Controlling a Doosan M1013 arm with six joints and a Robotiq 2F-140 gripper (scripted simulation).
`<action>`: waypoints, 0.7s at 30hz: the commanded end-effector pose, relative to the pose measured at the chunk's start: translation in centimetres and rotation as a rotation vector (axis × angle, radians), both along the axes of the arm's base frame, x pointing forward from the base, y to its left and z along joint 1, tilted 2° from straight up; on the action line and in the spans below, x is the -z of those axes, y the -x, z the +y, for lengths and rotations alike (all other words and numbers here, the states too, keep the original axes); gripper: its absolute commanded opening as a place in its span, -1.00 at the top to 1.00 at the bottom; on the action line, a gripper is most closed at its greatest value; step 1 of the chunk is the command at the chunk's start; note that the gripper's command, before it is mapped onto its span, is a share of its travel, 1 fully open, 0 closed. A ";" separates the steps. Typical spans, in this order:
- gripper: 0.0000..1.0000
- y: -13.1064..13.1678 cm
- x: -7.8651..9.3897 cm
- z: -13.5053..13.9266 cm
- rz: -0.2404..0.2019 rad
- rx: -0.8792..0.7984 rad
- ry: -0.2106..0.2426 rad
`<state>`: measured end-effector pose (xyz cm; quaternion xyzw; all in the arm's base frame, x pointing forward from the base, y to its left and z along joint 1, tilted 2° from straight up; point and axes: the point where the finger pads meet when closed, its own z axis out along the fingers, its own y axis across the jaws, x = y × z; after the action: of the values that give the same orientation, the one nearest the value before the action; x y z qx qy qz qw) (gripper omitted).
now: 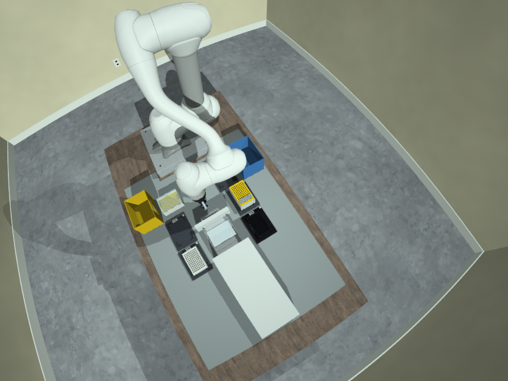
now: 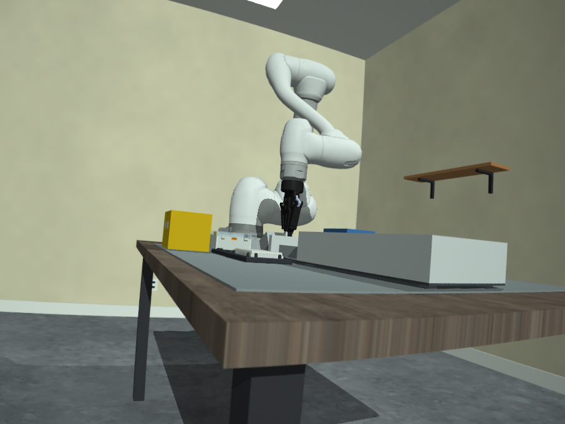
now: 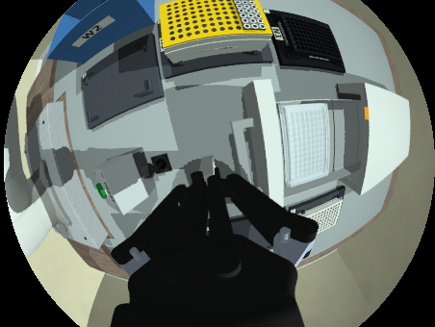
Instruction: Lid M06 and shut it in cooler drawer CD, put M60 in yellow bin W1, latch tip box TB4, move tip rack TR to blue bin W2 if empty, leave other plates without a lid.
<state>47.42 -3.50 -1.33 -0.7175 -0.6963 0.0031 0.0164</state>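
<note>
The cooler's drawer (image 1: 219, 233) stands open toward the arm's base. A pale clear plate (image 1: 221, 232) lies flat in it, also seen in the wrist view (image 3: 307, 144); I cannot tell whether a lid covers it. My gripper (image 1: 203, 206) is shut and empty. It points down, low, just on the base side of the white drawer front (image 1: 212, 218), as the wrist view (image 3: 208, 179) and the side view (image 2: 288, 231) also show. The black plate (image 1: 258, 224) sits in its nest right of the drawer. The green DONE key (image 3: 100, 189) is left of the fingers.
The cooler housing (image 1: 254, 287) fills the bench's middle. The yellow bin (image 1: 142, 210) and tip box TB4 (image 1: 169, 201) stand left. The tip rack (image 1: 241, 193) holds several tips; the blue bin (image 1: 248, 157) is behind it. An empty dark nest (image 1: 180, 231) and a white plate (image 1: 193, 261) lie front left.
</note>
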 end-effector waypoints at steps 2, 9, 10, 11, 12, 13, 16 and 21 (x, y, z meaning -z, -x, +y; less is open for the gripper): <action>1.00 0.0 0.6 0.0 0.000 0.000 0.000; 1.00 0.0 1.5 0.0 0.000 0.000 0.000; 1.00 0.0 1.5 0.0 0.000 0.000 0.000; 1.00 0.0 1.5 0.0 0.000 0.000 0.000; 1.00 0.0 1.5 0.0 0.000 0.000 0.000; 1.00 0.0 1.5 0.0 0.000 0.000 0.000; 1.00 0.0 1.5 0.0 0.000 0.000 0.000; 1.00 0.0 1.5 0.0 0.000 0.000 0.000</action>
<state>47.38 -3.47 -2.80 -0.7175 -0.6963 0.0031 0.0164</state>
